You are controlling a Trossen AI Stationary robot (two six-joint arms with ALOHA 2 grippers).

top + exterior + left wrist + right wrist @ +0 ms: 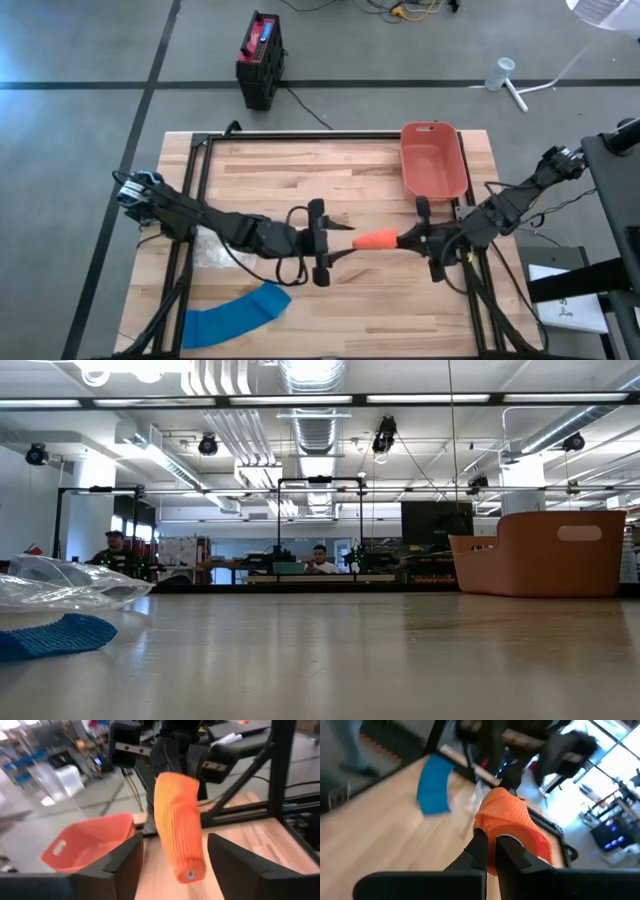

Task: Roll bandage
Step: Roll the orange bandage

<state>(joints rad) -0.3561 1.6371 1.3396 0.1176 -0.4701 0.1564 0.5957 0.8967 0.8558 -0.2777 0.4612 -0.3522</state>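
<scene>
Wood table (340, 300) stands on grey floor (80, 120).

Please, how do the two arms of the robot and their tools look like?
Both arms are dark, jointed, with black cables looping along them. The left tool and right tool each have two flat black fingers on a crossbar. Grey parts show at the left arm's base.
</scene>
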